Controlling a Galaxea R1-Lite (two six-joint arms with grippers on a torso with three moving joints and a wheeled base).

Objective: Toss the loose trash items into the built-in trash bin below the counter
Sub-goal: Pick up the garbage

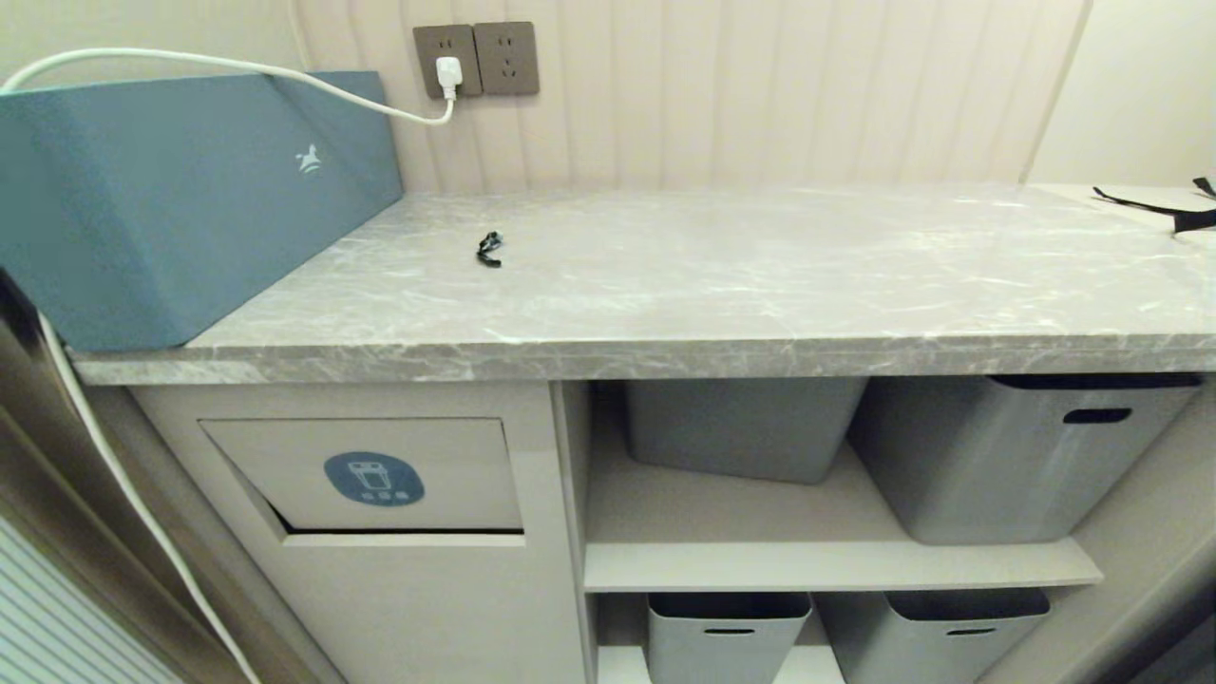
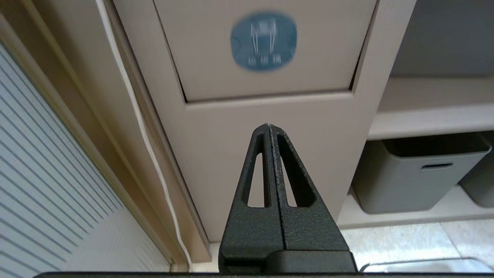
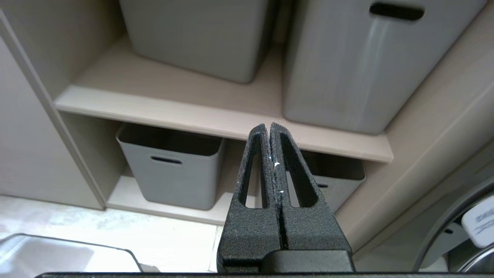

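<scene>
sitting at the far left of the head view is a big blue box (image 1: 180,199) on the counter (image 1: 722,275), white cable (image 1: 237,68) running to the wall socket (image 1: 475,59). lower left, the trash bin flap (image 1: 380,475) with its blue sticker (image 1: 373,478) is tilted a crack. a small black bit (image 1: 489,249) lies mid-counter. grey tubs (image 1: 1007,456) fill the shelves on the right. no turquoise scraps visible. left gripper (image 2: 269,125) is pinched together in front of the bin panel, right gripper (image 3: 269,125) pinched together facing the tub shelves.
</scene>
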